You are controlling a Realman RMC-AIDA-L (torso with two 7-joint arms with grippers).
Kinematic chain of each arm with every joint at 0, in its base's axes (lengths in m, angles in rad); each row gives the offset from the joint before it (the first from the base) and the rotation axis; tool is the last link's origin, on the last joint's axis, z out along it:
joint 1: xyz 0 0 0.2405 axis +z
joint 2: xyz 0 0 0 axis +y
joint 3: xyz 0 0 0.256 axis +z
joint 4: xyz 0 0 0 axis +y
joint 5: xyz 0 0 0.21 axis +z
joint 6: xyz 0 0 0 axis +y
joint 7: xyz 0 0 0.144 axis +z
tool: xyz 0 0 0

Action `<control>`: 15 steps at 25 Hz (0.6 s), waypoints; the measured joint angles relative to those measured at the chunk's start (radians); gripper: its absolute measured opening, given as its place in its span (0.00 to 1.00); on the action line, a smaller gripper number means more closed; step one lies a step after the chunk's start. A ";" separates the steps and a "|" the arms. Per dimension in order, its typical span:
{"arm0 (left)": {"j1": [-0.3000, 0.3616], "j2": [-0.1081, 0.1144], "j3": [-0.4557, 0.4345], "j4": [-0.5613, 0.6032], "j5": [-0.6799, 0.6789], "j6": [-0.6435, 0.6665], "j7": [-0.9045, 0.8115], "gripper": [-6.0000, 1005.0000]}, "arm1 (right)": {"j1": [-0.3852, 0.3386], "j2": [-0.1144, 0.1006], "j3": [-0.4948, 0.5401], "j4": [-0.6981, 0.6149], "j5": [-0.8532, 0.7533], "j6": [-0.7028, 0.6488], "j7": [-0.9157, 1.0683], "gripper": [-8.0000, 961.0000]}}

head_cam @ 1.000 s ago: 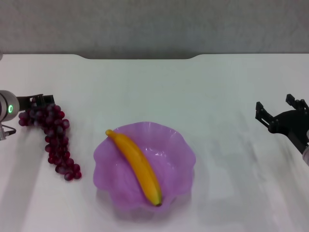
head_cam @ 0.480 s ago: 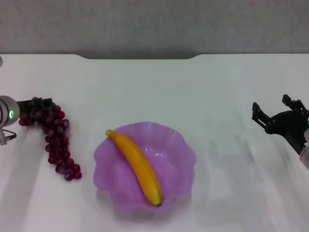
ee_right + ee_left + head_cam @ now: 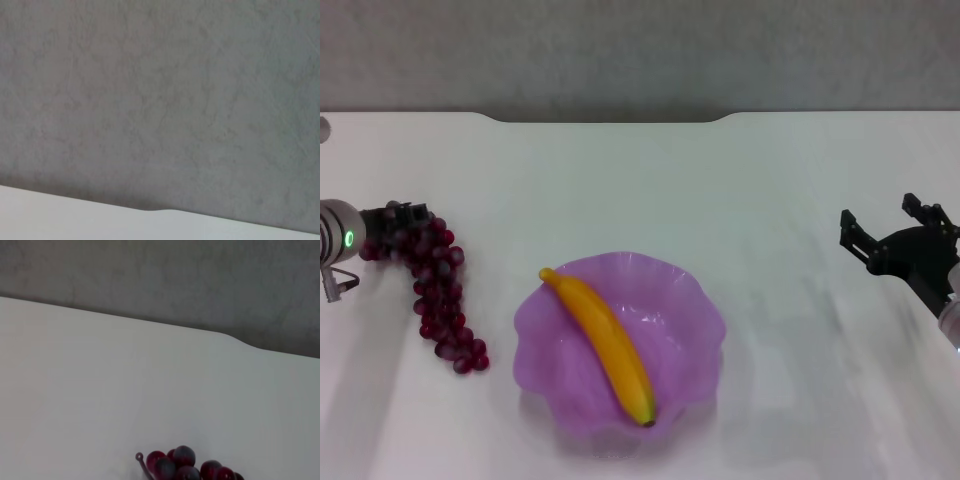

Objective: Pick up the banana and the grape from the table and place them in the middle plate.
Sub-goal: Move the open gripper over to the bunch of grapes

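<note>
The yellow-orange banana (image 3: 602,345) lies diagonally inside the purple scalloped middle plate (image 3: 703,305) at the front centre of the white table (image 3: 650,190). The dark red grape bunch (image 3: 435,285) lies on the table to the left of the plate. My left gripper (image 3: 395,222) is at the bunch's far end, above the top grapes. The left wrist view shows a few grapes (image 3: 190,469) and a stem at its edge. My right gripper (image 3: 888,228) is open and empty, above the table to the right of the plate.
The table's notched far edge (image 3: 610,119) runs along a grey wall (image 3: 640,50). Bare tabletop lies between the plate and the right arm and behind the plate. The right wrist view shows only wall (image 3: 160,100) and a strip of table edge.
My right gripper has drifted slightly left. My left wrist has shifted a little by the grape bunch's far end. The grapes, banana and plate have not moved.
</note>
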 joint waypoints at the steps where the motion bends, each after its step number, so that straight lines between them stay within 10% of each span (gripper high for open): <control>1: -0.003 0.000 0.000 -0.004 0.000 0.002 0.000 0.73 | 0.001 0.000 0.000 0.001 0.000 0.000 0.000 0.86; 15: -0.034 -0.003 0.005 -0.061 -0.003 0.048 0.001 0.70 | 0.002 0.000 0.000 0.003 0.000 -0.001 0.000 0.86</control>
